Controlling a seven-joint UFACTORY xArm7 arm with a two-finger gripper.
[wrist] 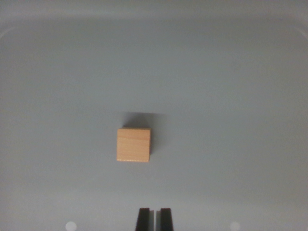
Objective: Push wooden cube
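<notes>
Wrist view, read from its left to its right. The left portion shows only the plain pale grey surface (pixel 57 120), smooth and bare, with a faint raised edge curving across the top. Slightly left of centre rests the small, light-coloured wooden cube (pixel 134 145), flat on the surface with its grain running crosswise and a soft shadow cast on its far side. Just right of the cube's midline, at the bottom edge, appear the two dark, squared fingertips of the gripper (pixel 154 219); they stand nearly together, with only a thin sliver of light between them, and hold nothing. The cube lies apart from the tips, ahead of them and a little toward the view's left. The right portion is again bare grey surface.

Suggested technique: since the tips sit off the cube's centre line, shifting them toward the view's left before advancing should let them meet the near face squarely. An off-centre contact would probably spin the cube rather than slide it. Keeping the tips low and narrow should give a single firm contact.
</notes>
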